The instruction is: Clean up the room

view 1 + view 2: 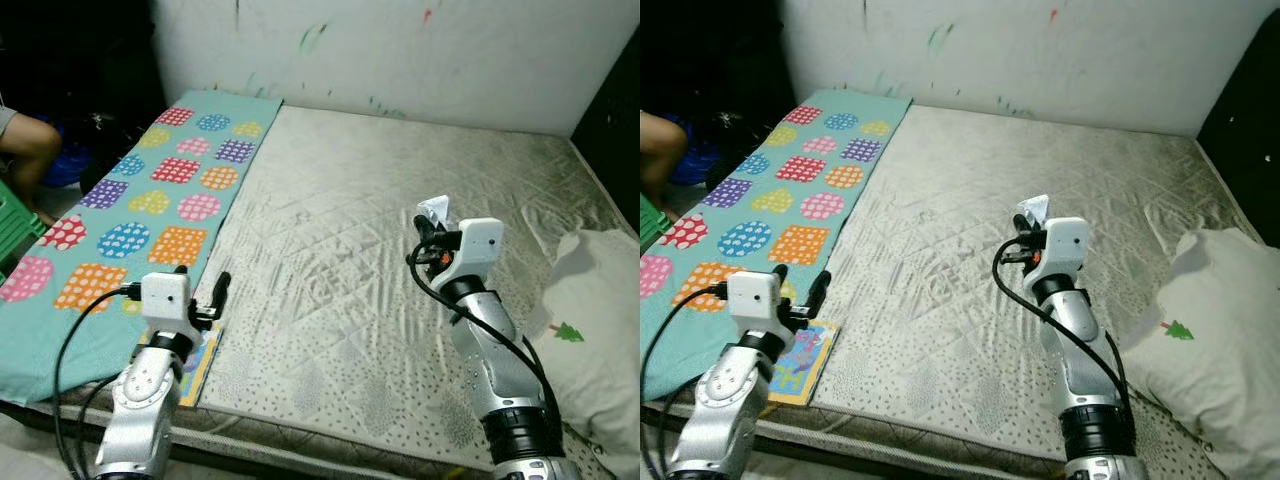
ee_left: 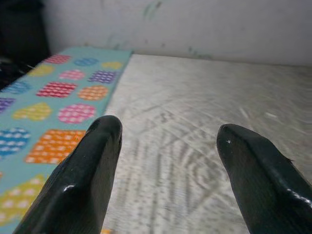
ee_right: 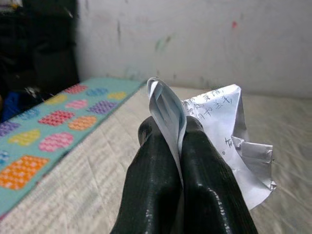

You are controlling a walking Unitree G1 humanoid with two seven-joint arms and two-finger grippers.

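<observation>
Crumpled paper (image 3: 219, 131) sits pinched between the right gripper's (image 1: 428, 238) closed fingers above the bed (image 1: 380, 200); keep that pinch firm while carrying, left gripper (image 2: 168, 146) fingers apart

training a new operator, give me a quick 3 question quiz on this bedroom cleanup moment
1. True or false: the right gripper is shut on a crumpled paper.
2. How do the left gripper's fingers stand?
3. What lies at the mattress edge under the left arm? A) picture book B) pillow C) cup

Key: 1 true; 2 open, holding nothing; 3 A
</observation>
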